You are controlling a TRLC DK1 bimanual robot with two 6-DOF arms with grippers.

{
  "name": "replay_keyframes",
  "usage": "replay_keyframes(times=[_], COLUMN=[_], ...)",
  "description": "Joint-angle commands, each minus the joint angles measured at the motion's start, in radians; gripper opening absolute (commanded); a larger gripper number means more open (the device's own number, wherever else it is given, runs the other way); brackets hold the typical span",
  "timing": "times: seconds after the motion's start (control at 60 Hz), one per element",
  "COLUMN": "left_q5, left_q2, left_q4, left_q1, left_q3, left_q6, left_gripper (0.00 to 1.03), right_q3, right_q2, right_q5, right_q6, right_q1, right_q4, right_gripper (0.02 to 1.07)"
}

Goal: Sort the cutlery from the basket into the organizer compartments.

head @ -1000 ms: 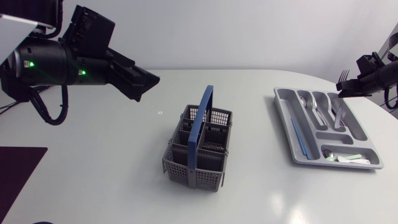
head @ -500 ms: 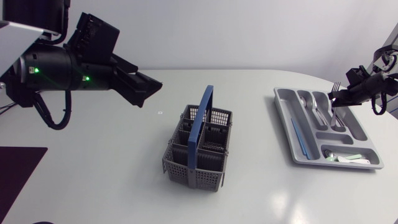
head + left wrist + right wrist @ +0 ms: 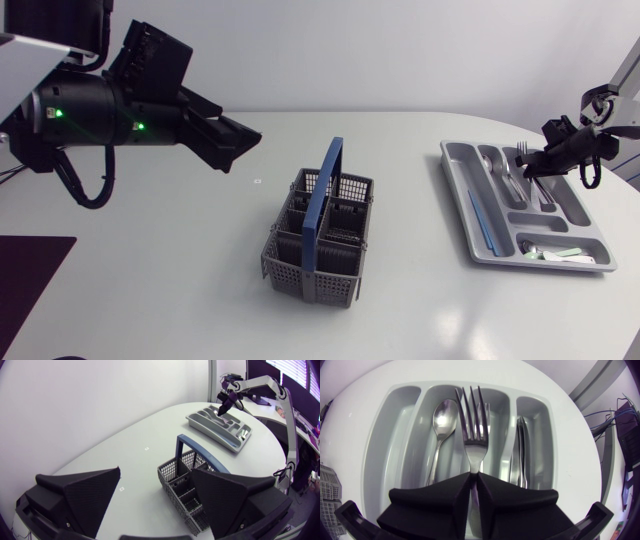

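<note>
The left tool (image 3: 156,472) hangs spread and empty above the surface (image 3: 150,260). The grey, blue-handled cutlery basket (image 3: 300,278) sits ahead of it and well apart, and no cutlery shows in the basket's visible compartments. Further right, the right tool (image 3: 474,485) pinches a fork (image 3: 472,435) by its handle, tines pointing ahead, over the grey organizer (image 3: 395,460) directly beneath. A spoon (image 3: 439,420) lies in the compartment to one side of the fork, what look like knives (image 3: 520,450) in the compartment on the other. Sorting appears nearly finished, with this fork seemingly the last piece to lower and release.
</note>
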Motion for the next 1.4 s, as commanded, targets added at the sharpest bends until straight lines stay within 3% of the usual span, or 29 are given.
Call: replay_keyframes(times=[0.0, 0.15, 0.467, 0.85, 0.967, 0.983, 1.15, 1.267, 1.35, 1.383], left_q5=[-0.006, -0.007, -0.006, 0.017, 0.023, 0.023, 0.023, 0.022, 0.022, 0.022], left_q2=[-0.017, -0.028, -0.065, -0.094, -0.098, -0.098, -0.098, -0.092, -0.081, -0.075], left_q4=[0.002, 0.002, -0.054, -0.096, -0.096, -0.096, -0.08, -0.052, -0.052, -0.057], left_q1=[-0.009, -0.006, -0.027, -0.076, -0.075, -0.071, -0.053, -0.053, -0.055, -0.058], left_q3=[-0.029, -0.042, -0.078, -0.17, -0.191, -0.193, -0.222, -0.254, -0.268, -0.273], left_q6=[0.006, 0.011, 0.074, 0.104, 0.107, 0.109, 0.112, 0.11, 0.115, 0.118], left_gripper=[0.98, 0.98, 0.98, 0.94, 0.8, 0.74, 0.48, 0.23, 0.06, 0.03], right_q3=[0.025, 0.028, -0.007, -0.358, -0.443, -0.452, -0.521, -0.535, -0.528, -0.527], right_q2=[0.028, 0.028, -0.025, -0.361, -0.45, -0.459, -0.513, -0.513, -0.502, -0.495], right_q5=[0.016, 0.027, 0.029, -0.063, -0.065, -0.065, -0.065, -0.063, -0.06, -0.06], right_q6=[0.023, 0.03, 0.032, 0.013, 0.035, 0.039, 0.082, 0.119, 0.15, 0.161], right_q1=[0.012, 0.02, 0.022, 0.186, 0.273, 0.287, 0.413, 0.497, 0.555, 0.574], right_q4=[0.005, 0.008, 0.014, 0.106, 0.131, 0.132, 0.162, 0.175, 0.183, 0.186], right_gripper=[0.26, 0.39, 0.46, 0.5, 0.49, 0.48, 0.25, 0.08, 0.08, 0.08])
